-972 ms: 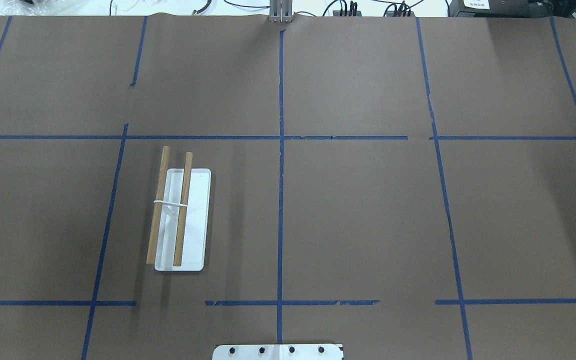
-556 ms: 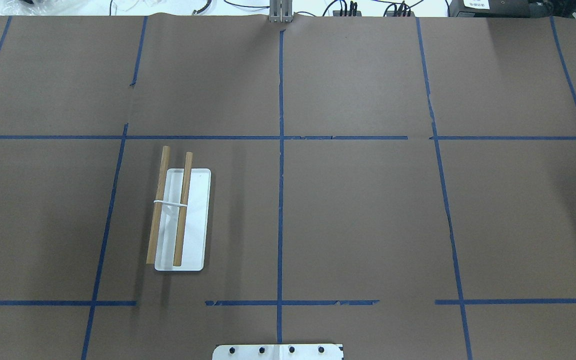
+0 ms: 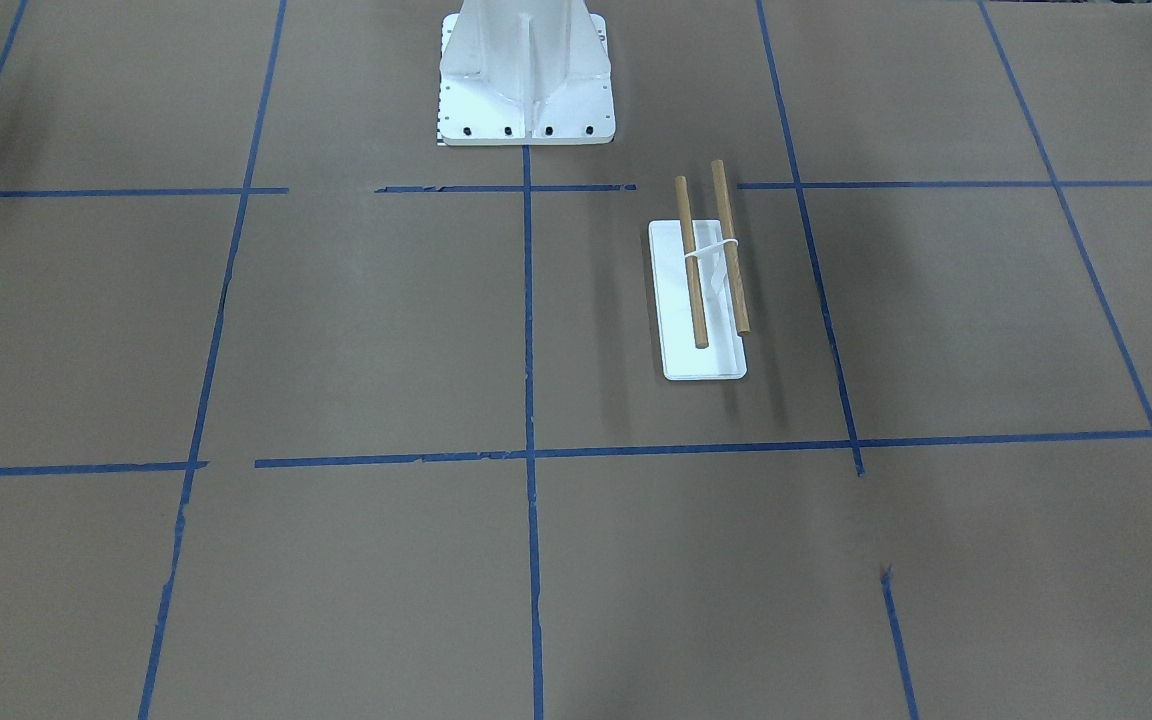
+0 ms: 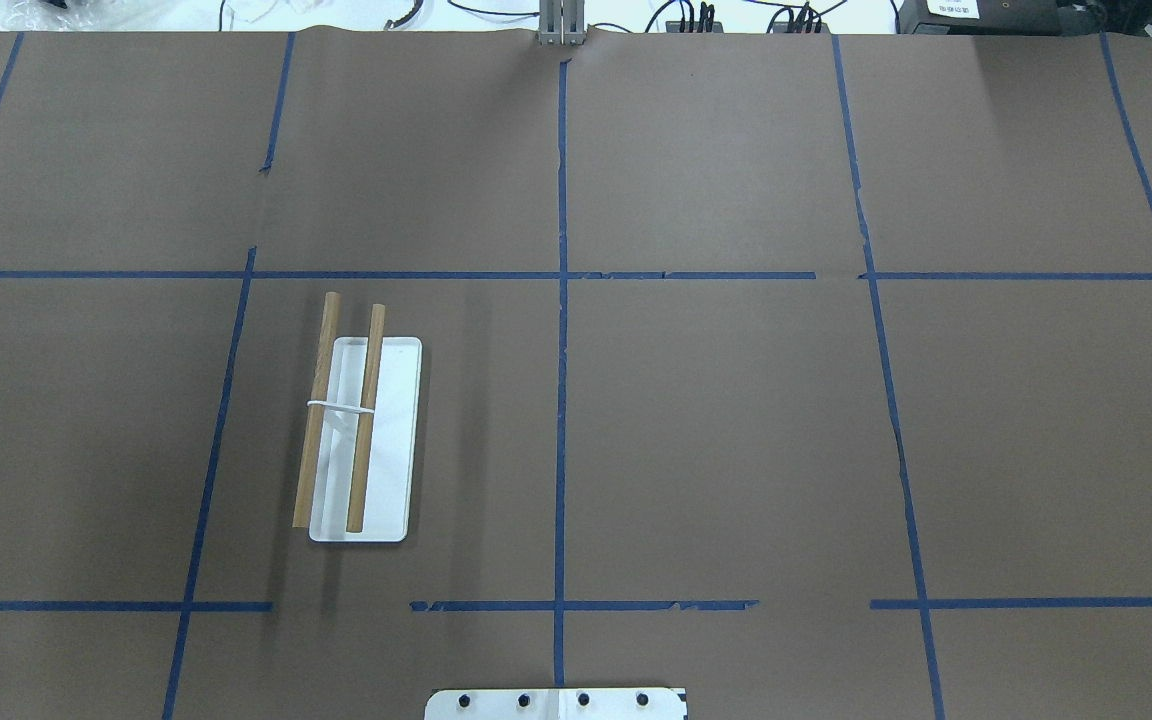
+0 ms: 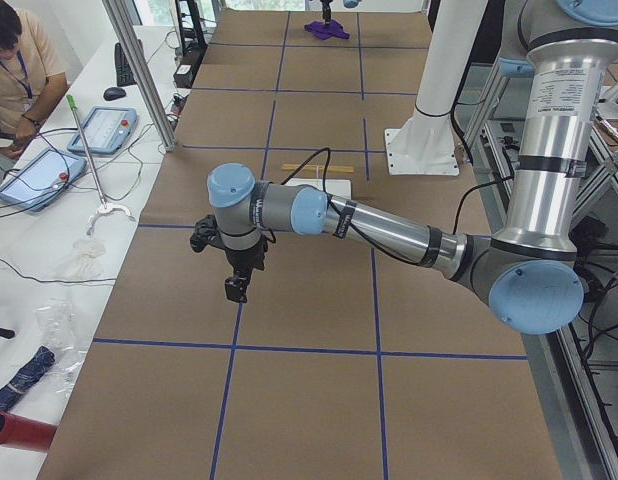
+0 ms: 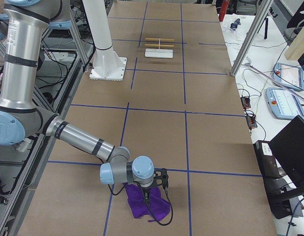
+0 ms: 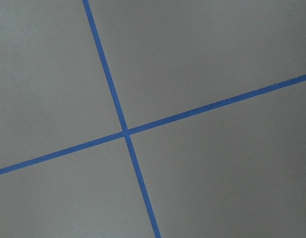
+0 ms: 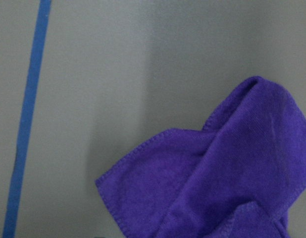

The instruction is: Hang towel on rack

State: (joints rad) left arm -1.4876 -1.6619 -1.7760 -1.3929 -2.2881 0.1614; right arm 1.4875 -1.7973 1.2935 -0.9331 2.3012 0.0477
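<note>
The rack point(image 4: 394, 440) is a white base plate with two raised wooden dowels point(image 4: 368, 420). It stands on the brown table left of centre, and shows in the front view point(image 3: 671, 300) and small in both side views point(image 6: 158, 51). The purple towel point(image 6: 144, 205) lies crumpled at the table's right end. It fills the lower right of the right wrist view point(image 8: 217, 178). My right gripper point(image 6: 151, 189) hangs over the towel; I cannot tell if it is open. My left gripper point(image 5: 237, 287) hangs above bare table at the left end; I cannot tell its state.
The white ribbed pedestal point(image 3: 526, 70) stands at the robot's edge of the table, and its foot shows in the overhead view point(image 4: 556, 703). Blue tape lines point(image 7: 126, 131) grid the table. An operator point(image 5: 14, 70) and tablets point(image 5: 104, 130) are on a side table past the edge opposite the robot.
</note>
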